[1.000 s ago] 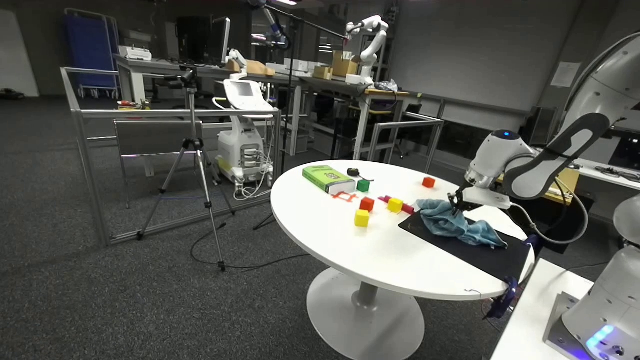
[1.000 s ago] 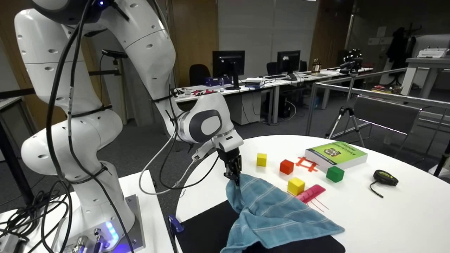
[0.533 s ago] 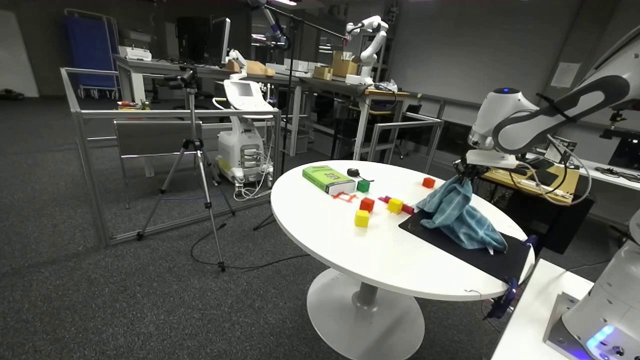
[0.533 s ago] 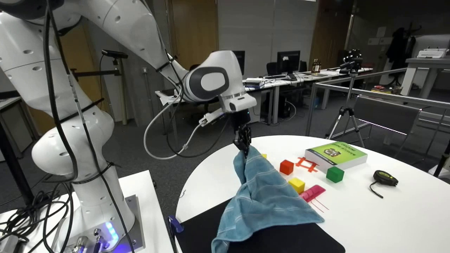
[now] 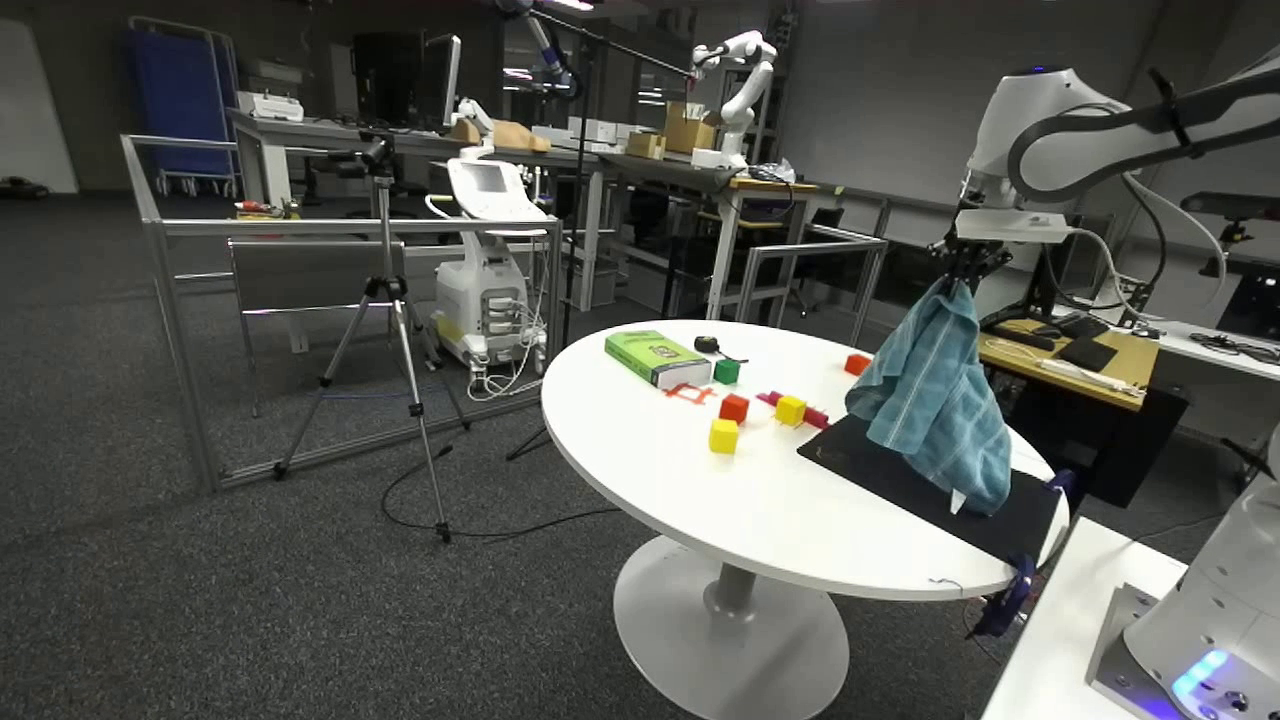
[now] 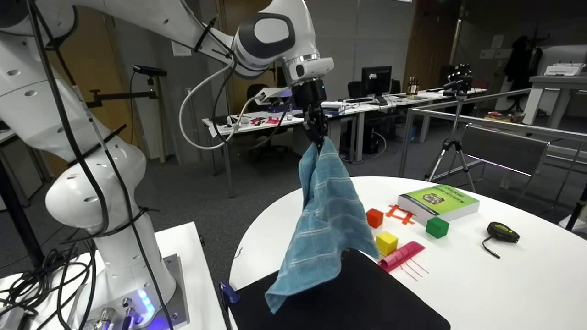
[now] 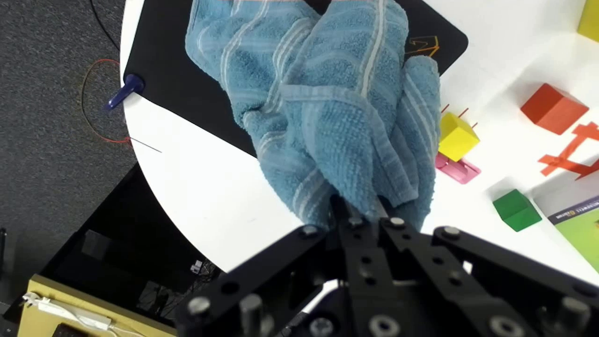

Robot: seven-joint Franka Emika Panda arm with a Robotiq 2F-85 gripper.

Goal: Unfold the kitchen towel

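The kitchen towel (image 5: pixel 940 390), a teal-blue cloth with pale stripes, hangs in folds from my gripper (image 5: pixel 956 282). It also shows in an exterior view (image 6: pixel 323 220) and fills the upper middle of the wrist view (image 7: pixel 327 112). My gripper (image 6: pixel 319 141) is shut on the towel's top and holds it well above the table. In the wrist view the fingertips (image 7: pixel 360 206) are partly covered by the cloth. The towel's lower corners hang over the black mat (image 6: pixel 376 298). I cannot tell whether its lowest edge touches the mat.
On the white round table (image 5: pixel 650 480) are a yellow cube (image 6: pixel 386 243), a red cube (image 6: pixel 374 217), a green cube (image 6: pixel 437 227), a pink piece (image 6: pixel 403 256), a green book (image 6: pixel 438 201) and a tape measure (image 6: pixel 502 232). A blue clamp (image 6: pixel 229 292) grips the mat's edge.
My gripper has risen high above the table with the towel. The towel was heaped on the mat and now hangs stretched downward. Its edges have drawn in and more of the mat shows.
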